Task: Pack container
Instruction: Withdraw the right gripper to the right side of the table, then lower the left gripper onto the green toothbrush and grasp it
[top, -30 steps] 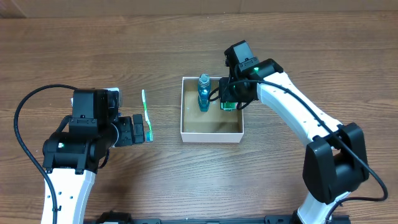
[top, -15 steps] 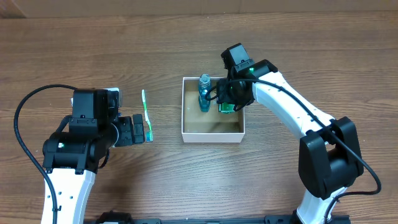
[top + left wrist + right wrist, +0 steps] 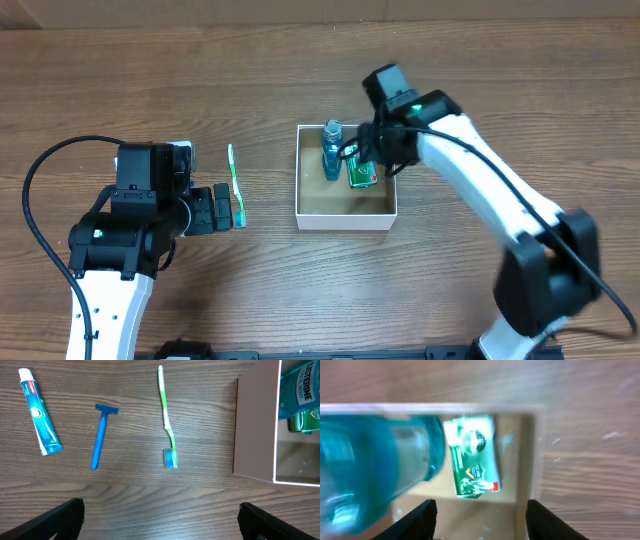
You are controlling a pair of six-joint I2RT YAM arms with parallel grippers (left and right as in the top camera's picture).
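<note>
The container [image 3: 345,216] is a white-walled box with a brown floor at mid table. A blue mouthwash bottle [image 3: 331,150] stands in its far left corner, and a small green packet [image 3: 363,176] lies on the floor beside it. My right gripper [image 3: 385,150] hovers over the box's far right part, open and empty, with the packet [image 3: 472,456] and bottle [image 3: 375,465] below it. My left gripper [image 3: 232,208] is open and empty near a green toothbrush [image 3: 235,181], which also shows in the left wrist view [image 3: 167,417].
A blue razor [image 3: 101,435] and a toothpaste tube [image 3: 40,411] lie on the wood left of the toothbrush in the left wrist view. The box's outer wall [image 3: 255,425] is at that view's right edge.
The right gripper has let go of the green packet, which now lies on the box floor, and has moved slightly back and right. The box shifted a little right. The left arm is still.
</note>
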